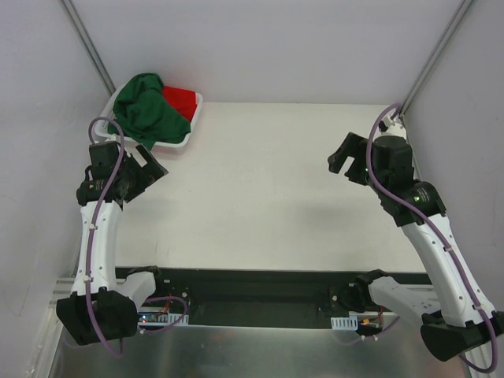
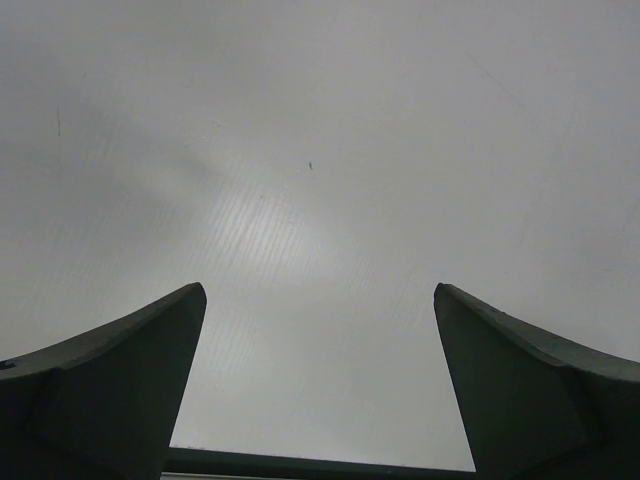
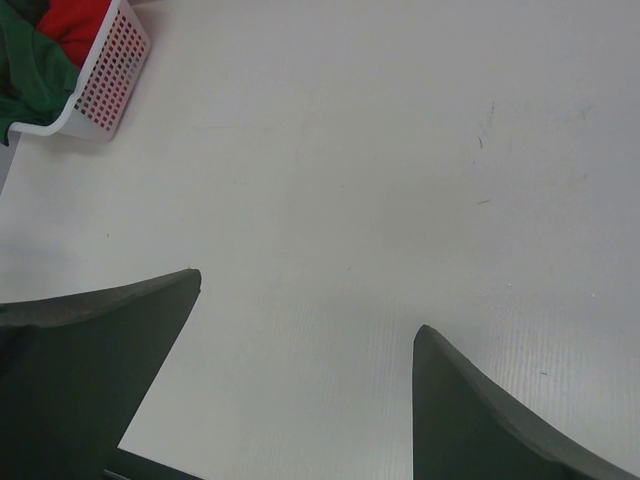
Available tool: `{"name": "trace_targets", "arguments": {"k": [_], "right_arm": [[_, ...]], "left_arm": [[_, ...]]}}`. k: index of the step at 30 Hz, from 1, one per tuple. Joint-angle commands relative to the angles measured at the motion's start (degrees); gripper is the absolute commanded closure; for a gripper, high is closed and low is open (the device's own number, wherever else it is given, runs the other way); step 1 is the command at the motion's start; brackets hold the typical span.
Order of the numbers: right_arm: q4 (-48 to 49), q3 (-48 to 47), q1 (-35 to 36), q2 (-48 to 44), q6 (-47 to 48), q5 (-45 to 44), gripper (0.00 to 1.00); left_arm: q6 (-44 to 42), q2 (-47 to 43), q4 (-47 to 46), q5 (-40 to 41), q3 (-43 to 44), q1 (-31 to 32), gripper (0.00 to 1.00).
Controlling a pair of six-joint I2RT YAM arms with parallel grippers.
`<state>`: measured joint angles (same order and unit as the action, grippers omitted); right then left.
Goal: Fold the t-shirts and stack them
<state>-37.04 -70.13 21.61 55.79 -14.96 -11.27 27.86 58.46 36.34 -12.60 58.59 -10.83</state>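
A dark green t-shirt [image 1: 148,110] lies bunched on top of a bright red t-shirt [image 1: 181,98] in a white lattice basket [image 1: 186,138] at the table's far left corner. Both also show at the top left of the right wrist view, the green one [image 3: 25,70] beside the red one [image 3: 75,25]. No pink t-shirt shows. My left gripper [image 1: 155,169] hangs open and empty just in front of the basket; its view [image 2: 320,292] shows only bare table. My right gripper [image 1: 340,157] is open and empty over the table's right side, also seen in its own view [image 3: 305,300].
The basket's wall [image 3: 105,85] shows in the right wrist view. White walls with metal posts close in the table at left, back and right. A black rail with the arm bases runs along the near edge [image 1: 260,295].
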Motion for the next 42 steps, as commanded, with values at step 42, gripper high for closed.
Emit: {"name": "trace_targets", "arguments": {"k": [42], "right_arm": [[3.3,10.1,-0.2,-4.4,-4.0,0.7,0.04]], "left_arm": [[17.2,0.9,-10.8,7.5,-16.0,30.5,0.01]]}}
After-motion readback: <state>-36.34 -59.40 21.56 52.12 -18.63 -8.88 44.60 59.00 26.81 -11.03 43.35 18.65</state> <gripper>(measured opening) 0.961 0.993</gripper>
